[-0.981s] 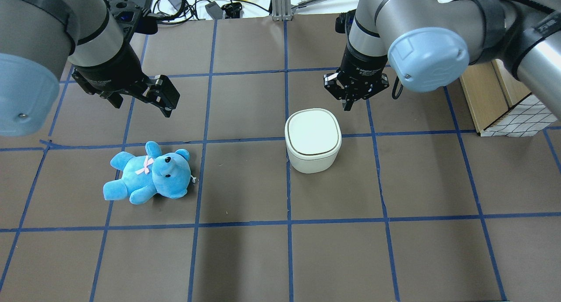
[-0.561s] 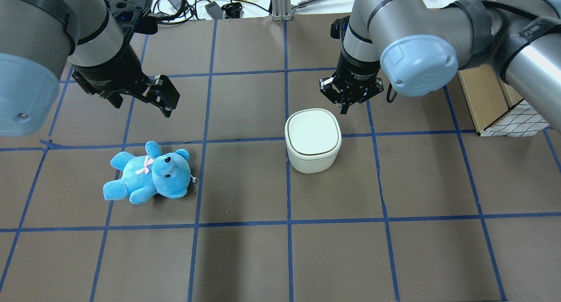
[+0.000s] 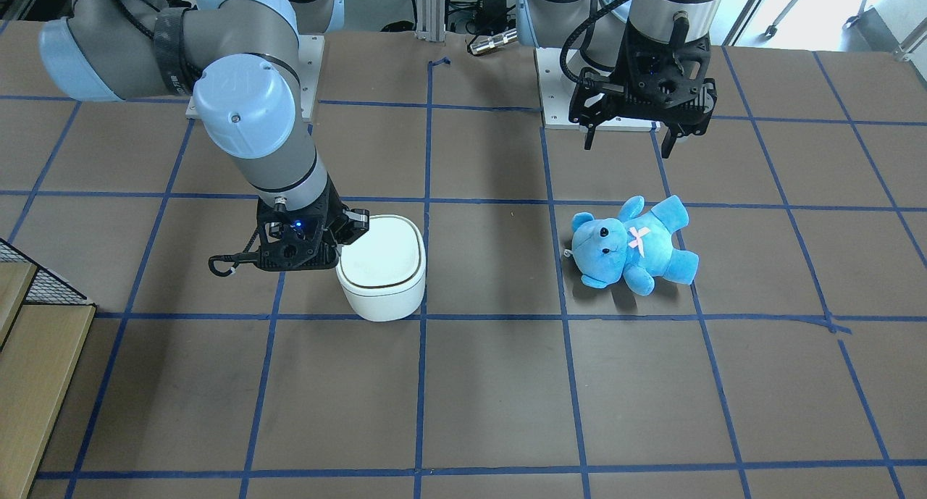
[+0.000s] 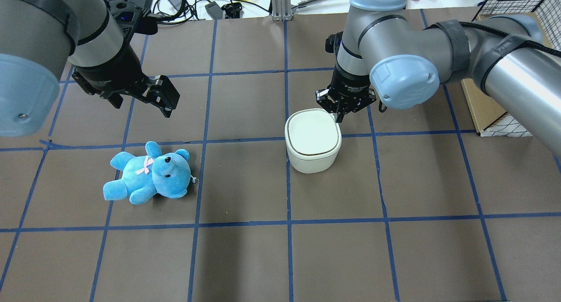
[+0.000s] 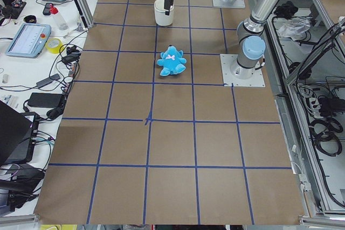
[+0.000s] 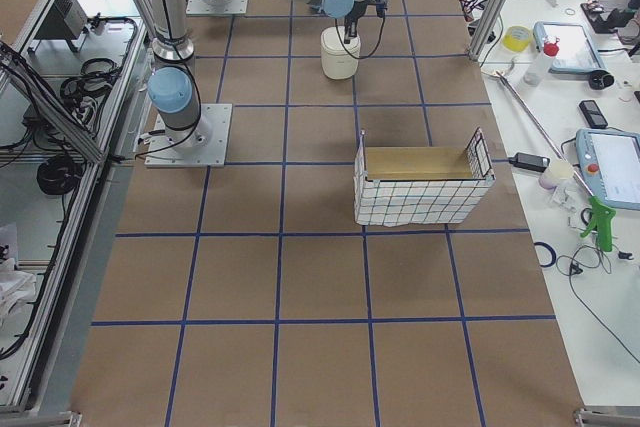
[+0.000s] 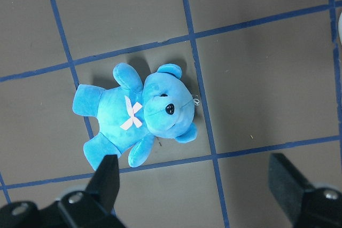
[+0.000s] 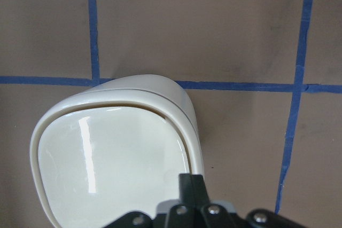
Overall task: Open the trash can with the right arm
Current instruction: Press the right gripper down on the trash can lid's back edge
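Observation:
The white trash can [image 4: 313,140] stands mid-table with its lid down; it also shows in the front view [image 3: 382,267] and the right wrist view [image 8: 115,169]. My right gripper [image 4: 339,116] is shut and empty. Its fingertips [image 8: 192,185] are together over the can's far right rim corner, at the lid's edge; I cannot tell whether they touch it. In the front view my right gripper [image 3: 340,242] sits right beside the can. My left gripper [image 4: 164,98] is open and empty, hovering above and behind the blue teddy bear [image 4: 149,172].
The bear [image 7: 139,113] lies on its back on the robot's left half of the table, well away from the can. A wire-sided wooden box [image 6: 420,182] stands at the table's right end [image 4: 495,113]. Cables and tools lie beyond the far edge.
My right gripper has moved down toward the can. The left arm, bear and can have not moved.

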